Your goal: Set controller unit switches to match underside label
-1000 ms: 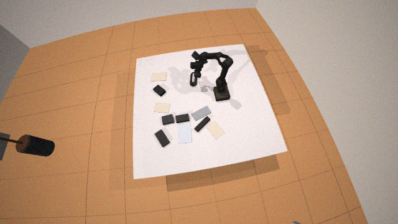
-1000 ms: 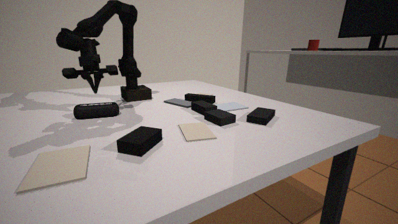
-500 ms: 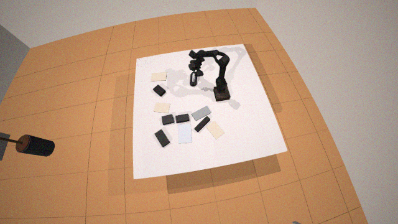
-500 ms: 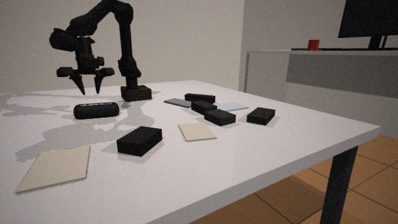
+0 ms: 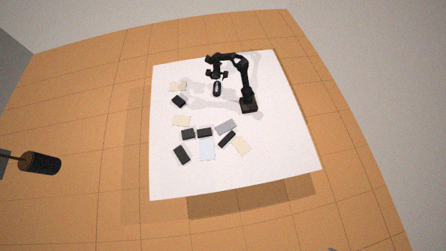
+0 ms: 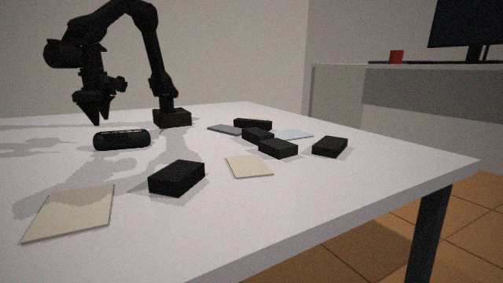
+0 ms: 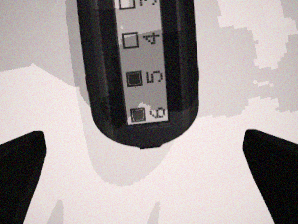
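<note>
The dark grey controller unit (image 5: 217, 93) (image 6: 122, 141) (image 7: 181, 75) lies upside down on the bench, its long rounded body flat and its label (image 7: 144, 96) facing up. In the wrist view, squares 5 and 6 are filled and square 4 is empty. Square 3 is cut by the top edge and looks empty; squares 1 and 2 are out of view. The rocker switches are hidden underneath. My gripper (image 5: 217, 79) (image 6: 101, 122) (image 7: 147, 141) is open and empty. It hangs above the bench near the unit's end marked 6, its fingers wide apart and not touching the unit.
A black block (image 5: 178, 101) (image 6: 176, 178) and a cream card (image 5: 178, 86) (image 6: 75, 214) lie in front of the unit in the exterior view. Another cream card (image 5: 181, 120) (image 6: 249, 166), several black blocks, a grey plate (image 5: 226, 127) (image 6: 225, 130) and a pale blue plate (image 5: 207, 150) (image 6: 295, 134) lie farther off.
</note>
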Tool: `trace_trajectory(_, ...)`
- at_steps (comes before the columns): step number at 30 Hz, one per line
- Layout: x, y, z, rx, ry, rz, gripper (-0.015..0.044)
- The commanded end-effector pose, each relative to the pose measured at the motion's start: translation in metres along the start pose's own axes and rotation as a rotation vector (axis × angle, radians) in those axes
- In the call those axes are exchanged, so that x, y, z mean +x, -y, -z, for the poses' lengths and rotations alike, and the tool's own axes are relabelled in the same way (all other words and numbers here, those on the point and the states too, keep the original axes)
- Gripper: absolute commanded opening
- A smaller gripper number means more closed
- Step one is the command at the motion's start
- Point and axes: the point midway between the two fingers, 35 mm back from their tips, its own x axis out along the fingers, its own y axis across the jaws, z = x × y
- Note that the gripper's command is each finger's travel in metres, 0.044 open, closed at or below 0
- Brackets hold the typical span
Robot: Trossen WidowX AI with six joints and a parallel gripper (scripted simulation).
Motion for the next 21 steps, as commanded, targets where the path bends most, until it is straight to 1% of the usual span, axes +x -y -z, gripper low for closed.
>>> trace_trajectory(1,-0.002,0.004,0.004,-0.101,-0.013,-0.019,0.0440)
trace_trajectory(6,0.000,0.004,0.005,-0.101,-0.013,-0.019,0.0440)
trace_trajectory(21,0.023,0.005,0.006,-0.101,-0.014,-0.018,0.0440)
